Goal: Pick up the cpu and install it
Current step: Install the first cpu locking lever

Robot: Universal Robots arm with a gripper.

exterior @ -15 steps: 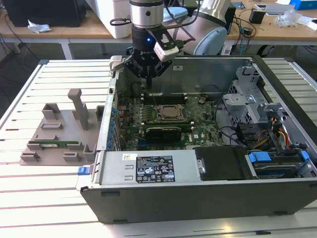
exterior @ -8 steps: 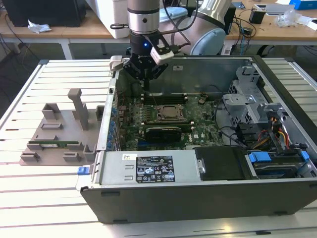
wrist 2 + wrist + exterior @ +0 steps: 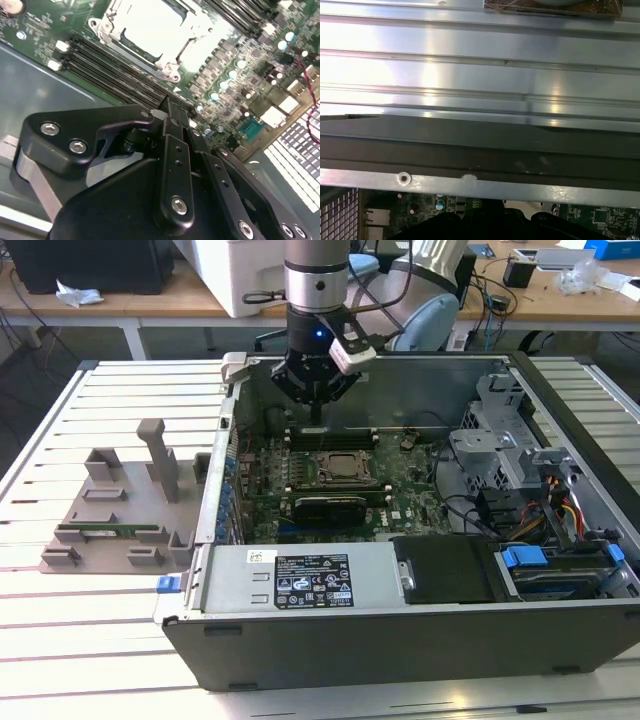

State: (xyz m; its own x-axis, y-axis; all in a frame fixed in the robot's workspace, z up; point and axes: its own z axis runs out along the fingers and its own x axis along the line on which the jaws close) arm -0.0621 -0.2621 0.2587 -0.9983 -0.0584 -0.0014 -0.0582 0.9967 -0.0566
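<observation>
Black gripper [image 3: 316, 405] hovers above the white-labelled computer case [image 3: 400, 640].

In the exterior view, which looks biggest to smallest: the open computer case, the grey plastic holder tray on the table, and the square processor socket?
1. The open dark grey metal computer case looks largest.
2. The grey plastic holder tray with upright posts comes next.
3. The square black-framed processor socket on the green board looks smallest.
</observation>
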